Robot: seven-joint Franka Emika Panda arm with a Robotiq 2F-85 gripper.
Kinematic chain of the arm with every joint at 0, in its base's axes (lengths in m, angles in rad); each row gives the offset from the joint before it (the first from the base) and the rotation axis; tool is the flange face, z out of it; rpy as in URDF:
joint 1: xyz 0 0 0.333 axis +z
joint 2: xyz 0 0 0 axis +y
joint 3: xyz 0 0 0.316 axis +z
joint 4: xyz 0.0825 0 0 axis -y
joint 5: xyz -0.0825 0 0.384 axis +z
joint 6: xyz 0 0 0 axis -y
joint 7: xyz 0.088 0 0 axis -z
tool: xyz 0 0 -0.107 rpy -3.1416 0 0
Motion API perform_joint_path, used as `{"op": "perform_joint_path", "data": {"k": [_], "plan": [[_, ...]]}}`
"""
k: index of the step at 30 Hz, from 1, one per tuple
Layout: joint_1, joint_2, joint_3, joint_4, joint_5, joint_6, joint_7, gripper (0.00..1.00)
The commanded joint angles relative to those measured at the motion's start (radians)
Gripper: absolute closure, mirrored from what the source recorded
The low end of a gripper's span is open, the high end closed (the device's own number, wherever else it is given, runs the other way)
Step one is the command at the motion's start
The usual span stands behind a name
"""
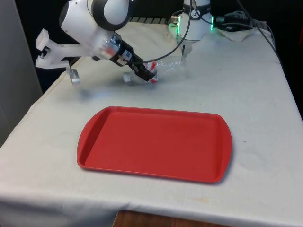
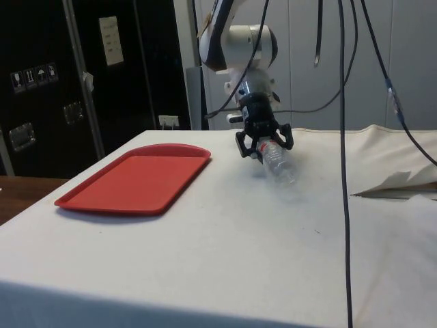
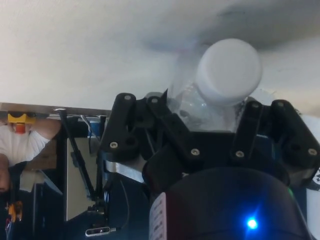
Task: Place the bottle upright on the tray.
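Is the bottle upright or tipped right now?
Tipped. In the side view the bottle slants away from the pincer clamped near its cap, off the tray.

Count at this moment: one red tray [image 1: 154, 144] on the white cloth. One clear plastic bottle [image 2: 278, 161], with one white cap [image 3: 229, 71]. One black gripper [image 2: 263, 141] with two fingers. One person [image 3: 17, 145] in a white sleeve, in the wrist view.

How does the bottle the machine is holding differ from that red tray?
The bottle is clear plastic with a white cap; the tray is solid red. The bottle is tilted in the gripper, still resting on the cloth; the tray lies flat on the table. The bottle is small and narrow; the tray is wide and shallow.
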Motion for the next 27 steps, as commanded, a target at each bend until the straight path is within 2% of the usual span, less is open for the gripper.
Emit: {"op": "perform_joint_path", "data": {"k": [1, 4, 5, 6, 12, 13, 14, 15, 21, 22, 23, 27], "plan": [[0.008, -0.022, -0.010, -0.010, -0.006, -0.002, 0.011, 1.00], [0.013, -0.042, -0.017, -0.015, -0.013, -0.007, 0.022, 1.00], [0.006, -0.032, -0.010, -0.007, -0.009, -0.010, 0.016, 1.00], [0.014, -0.049, -0.018, -0.017, -0.016, -0.008, 0.026, 1.00], [0.021, -0.102, -0.021, -0.032, -0.037, -0.010, 0.060, 1.00], [0.021, -0.109, -0.021, -0.034, -0.040, -0.009, 0.065, 1.00], [0.014, -0.101, -0.014, -0.028, -0.037, -0.012, 0.060, 1.00], [0.022, -0.116, -0.020, -0.036, -0.044, -0.009, 0.071, 1.00], [0.029, -0.163, -0.020, -0.049, -0.064, -0.007, 0.107, 1.00], [0.021, -0.151, -0.014, -0.043, -0.057, -0.012, 0.097, 1.00], [0.031, -0.176, -0.021, -0.052, -0.069, -0.007, 0.117, 1.00], [0.035, -0.200, -0.020, -0.056, -0.082, -0.004, 0.138, 1.00]]}}
